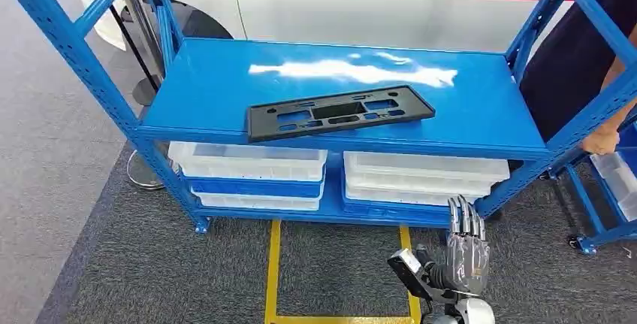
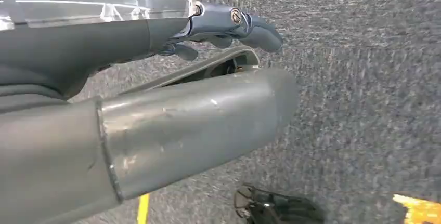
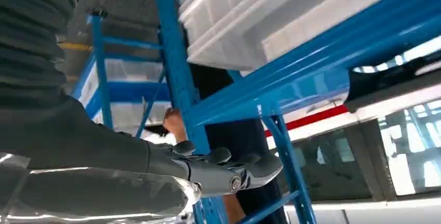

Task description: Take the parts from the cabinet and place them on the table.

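a blue metal cabinet (image 1: 481,125) stands on grey carpet (image 1: 113,264), really an open shelf rack with angled blue uprights. its upper shelf carries one black plastic part (image 1: 339,111), a long flat frame with several cut-outs, lying flat and a bit skewed, close to the front edge of the shelf and roughly midway between the two front corners. the rest of that shelf shows a bright glare patch toward the back edge.

on the lower shelf sit white plastic bins (image 1: 248,162), stacked in two piles side by side, one toward the left end and one toward the right.

the right hand (image 1: 466,245) is raised in front of the cabinet's lower right corner, below the upper shelf's front edge, fingers straight and apart, nothing in it, well apart from the black part. the right wrist view has those fingers (image 3: 244,169) stretched out by a blue upright with the bins overhead.

the left hand (image 2: 229,26) hangs over the carpet, fingers loosely extended and holding nothing.

a person in dark clothes (image 1: 571,53) stands at the right end of the cabinet, a hand (image 1: 601,142) resting by the corner post. a white vehicle with a red stripe (image 1: 360,1) is behind the cabinet, and yellow tape lines (image 1: 272,271) mark the floor in front.
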`<act>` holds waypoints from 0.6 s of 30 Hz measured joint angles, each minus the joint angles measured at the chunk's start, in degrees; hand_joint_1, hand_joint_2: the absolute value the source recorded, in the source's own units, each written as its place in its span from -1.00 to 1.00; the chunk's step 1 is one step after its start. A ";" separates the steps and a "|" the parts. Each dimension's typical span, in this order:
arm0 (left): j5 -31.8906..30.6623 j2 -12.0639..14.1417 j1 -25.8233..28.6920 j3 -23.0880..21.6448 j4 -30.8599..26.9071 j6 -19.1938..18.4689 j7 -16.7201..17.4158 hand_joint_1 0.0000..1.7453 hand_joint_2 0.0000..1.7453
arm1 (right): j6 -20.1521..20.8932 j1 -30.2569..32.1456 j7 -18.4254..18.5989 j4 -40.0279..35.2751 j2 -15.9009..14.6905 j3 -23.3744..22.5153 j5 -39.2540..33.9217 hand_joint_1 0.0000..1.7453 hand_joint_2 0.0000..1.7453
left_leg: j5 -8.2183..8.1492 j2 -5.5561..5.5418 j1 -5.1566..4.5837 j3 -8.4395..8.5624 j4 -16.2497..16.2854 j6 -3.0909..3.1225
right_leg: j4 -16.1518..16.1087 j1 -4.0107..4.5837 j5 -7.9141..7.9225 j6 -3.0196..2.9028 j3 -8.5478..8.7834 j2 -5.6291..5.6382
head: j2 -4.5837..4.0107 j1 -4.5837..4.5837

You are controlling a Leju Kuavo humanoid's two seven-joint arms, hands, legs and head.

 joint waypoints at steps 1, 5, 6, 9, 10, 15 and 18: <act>0.09 0.11 -0.19 0.24 0.00 -0.11 -0.07 -1.00 -1.00 | 0.00 -0.05 -0.37 0.13 0.02 0.29 -1.11 -1.00 1.00 | -0.12 -0.15 -0.30 -0.23 0.13 -0.21 | -1.04 0.11 0.09 0.10 0.21 -0.29 | 0.00 -0.02; -0.33 0.57 -0.21 0.88 -0.04 -0.38 -0.07 -1.00 -1.00 | -0.02 0.11 -1.35 -0.48 0.18 3.70 -4.94 -1.00 1.00 | -0.43 0.08 -0.10 -0.17 0.09 -1.45 | -2.53 -0.64 0.84 0.20 0.81 -0.14 | 0.00 0.04; -0.48 0.48 -0.18 0.94 -0.02 -0.59 -0.11 -1.00 -1.00 | -0.04 0.20 -1.25 -1.07 0.30 5.41 -5.45 -1.00 1.00 | -1.34 0.15 0.01 -0.48 1.37 -1.74 | -3.05 -0.52 0.91 0.11 1.28 -0.25 | 0.00 0.02; -0.63 0.61 -0.26 1.12 -0.02 -0.70 -0.11 -1.00 -1.00 | -0.02 0.19 -1.07 -1.66 0.33 8.55 -5.83 -1.00 1.00 | -7.32 0.16 0.54 -6.29 13.10 -2.60 | -3.07 -0.55 0.87 -0.08 1.38 -0.46 | 0.00 0.02; -0.63 0.67 -0.24 1.18 -0.02 -0.70 -0.09 -1.00 -1.00 | -0.02 0.30 -1.00 -1.75 0.33 9.09 -5.98 -1.00 1.00 | -8.14 0.16 0.68 -8.01 16.29 -2.86 | -2.98 -0.56 0.80 -0.07 1.37 -0.54 | 0.00 0.00; -0.74 0.94 0.03 1.40 -0.02 -0.72 -0.07 -1.00 -1.00 | -0.02 0.48 -0.98 -2.21 0.33 10.97 -6.16 -1.00 1.00 | 0.51 0.41 1.40 -1.03 0.63 -3.46 | -1.64 -0.94 -0.42 1.09 1.59 -0.49 | 0.02 0.02; -0.74 0.96 0.01 1.64 -0.02 -0.75 -0.04 -1.00 -1.00 | -0.02 0.52 -1.24 -2.75 0.33 11.84 -6.61 -1.00 1.00 | 0.26 0.09 0.92 -0.99 0.43 -1.99 | -1.43 -0.49 -0.51 1.85 1.33 -0.35 | 0.00 0.06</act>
